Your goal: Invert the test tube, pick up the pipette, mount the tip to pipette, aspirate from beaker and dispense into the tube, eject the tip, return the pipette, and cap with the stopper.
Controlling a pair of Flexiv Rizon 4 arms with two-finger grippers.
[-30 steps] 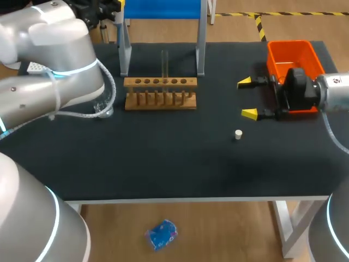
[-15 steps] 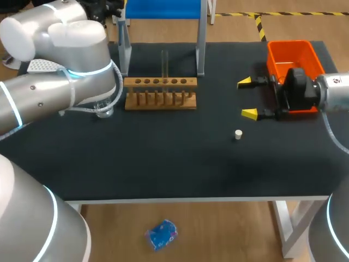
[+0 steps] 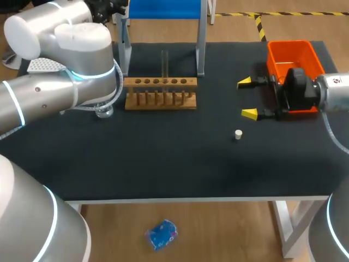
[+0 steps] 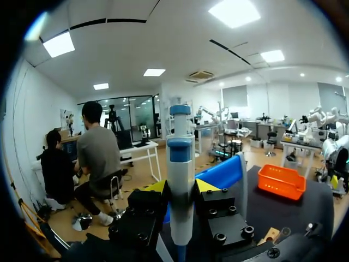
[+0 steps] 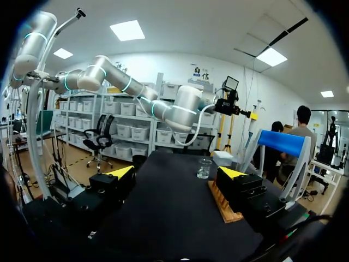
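— At left gripper [image 4: 180,186]: status?
— Clamped on white-and-blue plastic pipette [image 4: 180,158], long axis upright, plunger up. White perforated box [image 3: 39,66], probably tips, sits nearest this arm. Right gripper [image 3: 247,98], fingers spread, hangs near orange plastic bin [image 3: 292,46].

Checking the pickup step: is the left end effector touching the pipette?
Touching. The left wrist view shows the pipette upright between the fingers of the left end effector, both pressed against its body from opposite sides.

Orange bin [image 3: 279,64], wooden rack [image 3: 160,103], blue-topped frame [image 3: 162,8], perhaps a stand
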